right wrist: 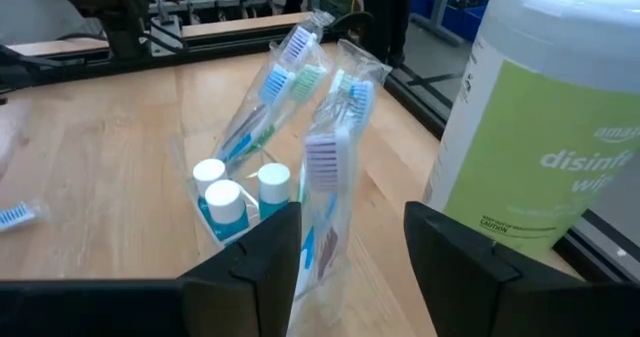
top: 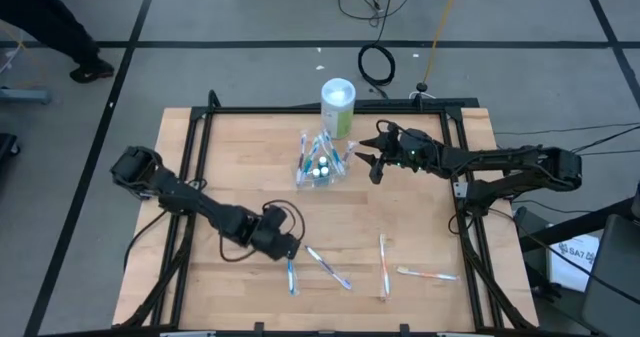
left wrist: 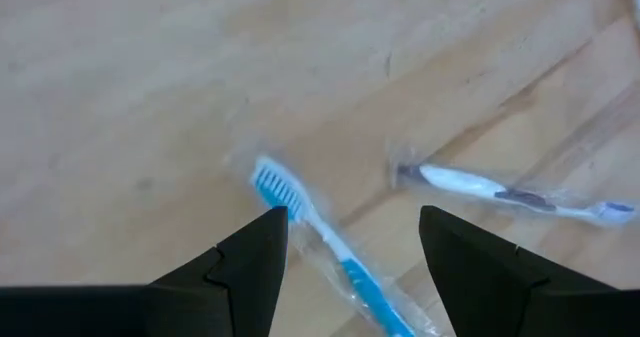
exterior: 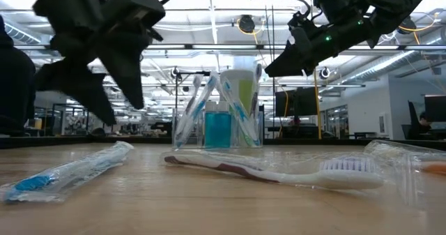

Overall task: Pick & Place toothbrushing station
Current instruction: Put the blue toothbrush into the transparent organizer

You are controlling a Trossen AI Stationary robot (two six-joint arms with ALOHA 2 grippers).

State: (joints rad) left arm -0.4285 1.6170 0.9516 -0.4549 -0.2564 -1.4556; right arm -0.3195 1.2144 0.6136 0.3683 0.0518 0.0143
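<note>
The left gripper (top: 291, 249) is hanging with its jaws wide over the blue toothbrush (left wrist: 330, 247) lying wrapped on the near tabletop (top: 240, 167), the handle passing between its fingers. For a clean pick it is best lowering straight and closing across the handle, not the loose wrap. The right gripper (top: 378, 167), jaws apart and empty, is hovering just right of the clear cup (top: 317, 170) holding brushes and tubes (right wrist: 225, 202), near the canister (top: 338, 105).

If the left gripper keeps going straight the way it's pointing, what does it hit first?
Most likely the blue toothbrush in its wrapper, lying on the table between the open fingers of the left gripper.
</note>
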